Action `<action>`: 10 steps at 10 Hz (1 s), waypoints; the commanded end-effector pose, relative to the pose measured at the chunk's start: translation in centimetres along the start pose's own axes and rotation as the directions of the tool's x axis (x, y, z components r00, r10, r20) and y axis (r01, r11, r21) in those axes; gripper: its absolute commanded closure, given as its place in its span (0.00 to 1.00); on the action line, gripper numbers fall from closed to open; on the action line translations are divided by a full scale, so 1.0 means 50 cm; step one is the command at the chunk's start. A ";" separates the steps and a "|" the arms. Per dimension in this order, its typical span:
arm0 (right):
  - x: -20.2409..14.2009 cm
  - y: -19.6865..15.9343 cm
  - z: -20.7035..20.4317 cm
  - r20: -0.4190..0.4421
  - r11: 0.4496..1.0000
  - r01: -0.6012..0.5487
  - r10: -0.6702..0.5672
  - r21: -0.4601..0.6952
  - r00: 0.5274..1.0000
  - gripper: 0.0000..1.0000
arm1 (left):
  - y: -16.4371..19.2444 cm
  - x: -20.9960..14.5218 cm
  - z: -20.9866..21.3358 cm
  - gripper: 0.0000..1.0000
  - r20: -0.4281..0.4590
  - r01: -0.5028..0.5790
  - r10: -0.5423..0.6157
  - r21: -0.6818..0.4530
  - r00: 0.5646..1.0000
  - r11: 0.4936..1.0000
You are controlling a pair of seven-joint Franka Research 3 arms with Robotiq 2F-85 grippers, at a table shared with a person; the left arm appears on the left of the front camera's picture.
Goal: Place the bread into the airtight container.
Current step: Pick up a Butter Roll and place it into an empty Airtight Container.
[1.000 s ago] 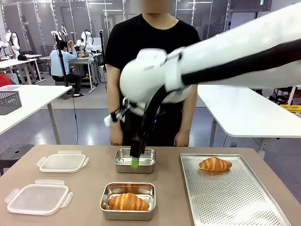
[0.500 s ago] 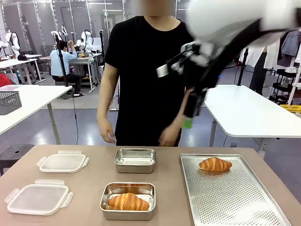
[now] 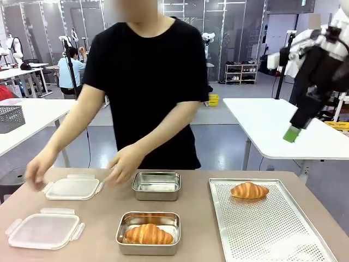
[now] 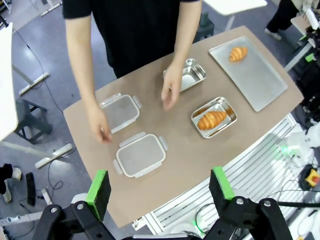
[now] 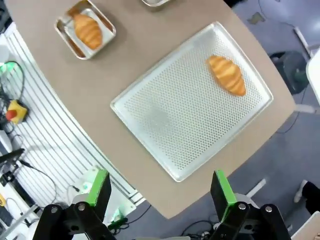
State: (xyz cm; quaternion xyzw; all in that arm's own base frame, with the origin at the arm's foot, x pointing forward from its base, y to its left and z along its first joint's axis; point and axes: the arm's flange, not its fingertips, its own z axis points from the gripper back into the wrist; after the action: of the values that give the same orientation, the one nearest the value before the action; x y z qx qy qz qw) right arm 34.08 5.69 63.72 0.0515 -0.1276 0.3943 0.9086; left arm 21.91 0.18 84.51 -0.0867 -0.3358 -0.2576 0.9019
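**A flaky croissant to lift, with the empty tin waiting**

The bread left to move is a golden-brown crescent croissant (image 3: 249, 190), lying alone at the far end of the perforated metal baking tray (image 3: 272, 229) on the right of the brown worktop (image 3: 193, 218). A second croissant (image 3: 148, 233) already sits in the nearer rectangular steel container (image 3: 147, 250). The farther steel container (image 3: 156, 194) is empty, and looks to be where this one goes.

A croissant is probably very light, with a soft middle and a brittle crust that sheds flakes. A hard squeeze would likely crush it, and the tapered tips could snap off. The safest hold is probably across the thick middle, closing gently and only until it stops slipping. Its slightly greasy crust may slide on the pads, so the lift should be slow and level.

The right jaws are high above the tray, spread wide and empty, with the croissant well below them. The left jaws are also wide apart and empty, well above the worktop. The person's hands (image 3: 124, 164) reach toward the far one of two translucent plastic clip lids (image 3: 72, 188), so the route to the empty container passes near them.
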 end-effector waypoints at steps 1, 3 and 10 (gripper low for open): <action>0.006 -0.071 -0.096 0.037 0.989 -0.146 0.147 -0.024 0.988 0.00 | -0.001 0.003 0.002 0.00 -0.003 0.009 -0.009 -0.003 1.000 1.000; 0.030 -0.154 -0.228 -0.021 0.984 -0.175 0.176 0.011 0.984 0.00 | -0.001 0.003 0.002 0.00 -0.003 0.009 -0.009 -0.003 1.000 1.000; 0.085 -0.180 -0.385 0.029 0.942 -0.321 0.319 0.099 0.947 0.00 | -0.001 0.003 0.002 0.00 -0.003 0.009 -0.009 -0.003 1.000 1.000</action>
State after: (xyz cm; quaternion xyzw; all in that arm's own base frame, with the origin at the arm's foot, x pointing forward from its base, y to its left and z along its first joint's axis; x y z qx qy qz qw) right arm 48.25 6.79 45.80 0.0916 -0.1229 0.5528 0.8191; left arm 21.95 0.16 84.49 -0.0866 -0.3354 -0.2576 0.9020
